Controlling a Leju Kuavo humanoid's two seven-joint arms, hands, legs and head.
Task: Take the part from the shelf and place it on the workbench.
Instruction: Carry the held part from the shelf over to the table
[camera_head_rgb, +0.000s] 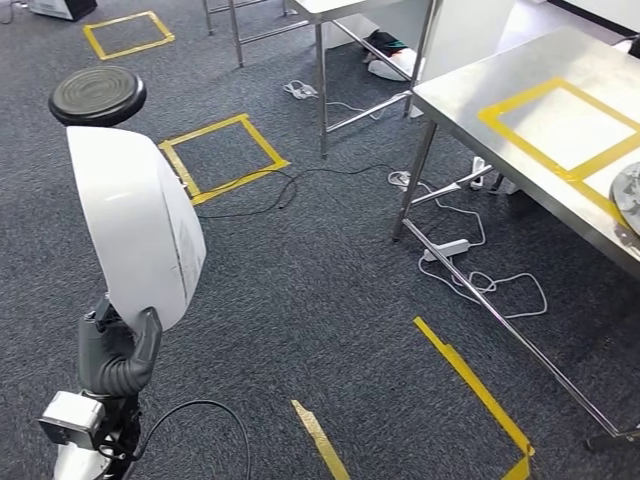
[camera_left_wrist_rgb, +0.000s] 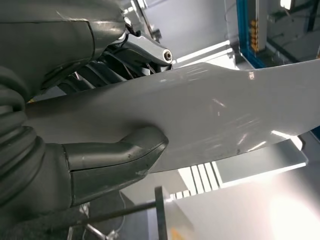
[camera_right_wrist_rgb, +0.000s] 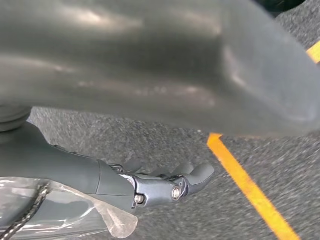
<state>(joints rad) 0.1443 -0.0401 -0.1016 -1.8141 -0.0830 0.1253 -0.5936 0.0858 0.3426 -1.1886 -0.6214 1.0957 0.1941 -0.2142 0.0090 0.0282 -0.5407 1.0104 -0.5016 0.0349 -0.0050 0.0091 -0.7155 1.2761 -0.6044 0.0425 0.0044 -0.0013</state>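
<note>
Left hand grips white part; right hand slack, released; head view shows workbench.

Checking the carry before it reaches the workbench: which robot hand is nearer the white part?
Left. The left robot hand grips the white part itself, thumb pressed on its face. The right robot hand hangs over the carpet, holding nothing, away from the part.

Left hand: raised beside the white part, thumb and fingers clamped on its lower edge.
Right hand: fingers extended, holding nothing.
</note>
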